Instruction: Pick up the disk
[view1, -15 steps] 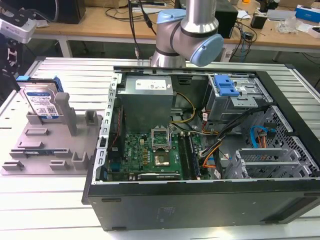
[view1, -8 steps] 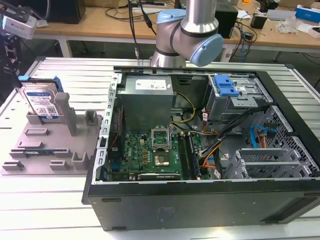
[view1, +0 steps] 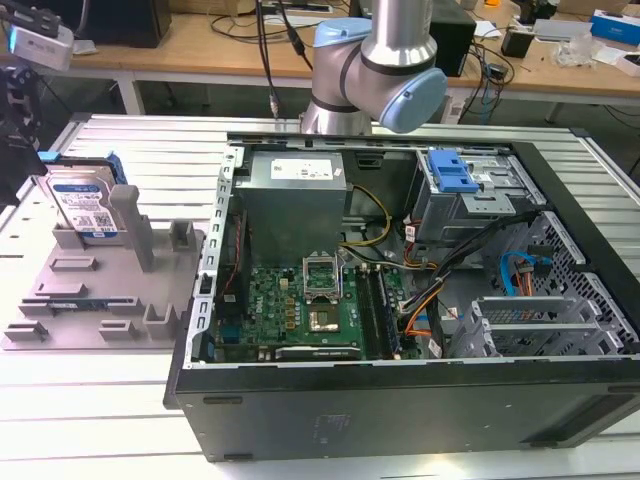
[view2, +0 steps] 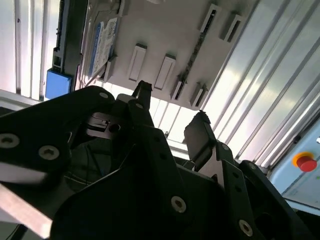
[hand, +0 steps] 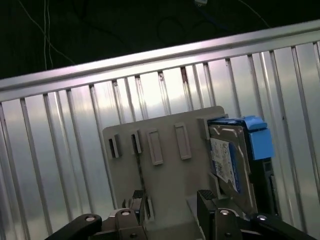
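Observation:
The disk (view1: 84, 206), a silver hard drive with a blue-and-white label and blue side rails, stands on edge at the far left corner of the grey fixture plate (view1: 100, 300), leaning against an upright peg. In both wrist views it stands at one end of the plate, as disk (view2: 102, 42) and disk (hand: 227, 160). My gripper (view2: 171, 112) hangs above the plate, open, with nothing between its black fingers (view2: 200, 131). The first wrist view shows the gripper (hand: 171, 202) over the plate (hand: 165, 150), beside the disk and apart from it. The arm's wrist (view1: 18, 70) sits at the exterior view's left edge, above the disk.
An open computer case (view1: 400, 300) lies to the exterior view's right of the plate, its wall close to the plate's edge. The arm's base (view1: 375, 70) stands behind the case. Both rest on a slatted metal table (view1: 90, 410). A red stop button (view2: 305, 162) sits off the table.

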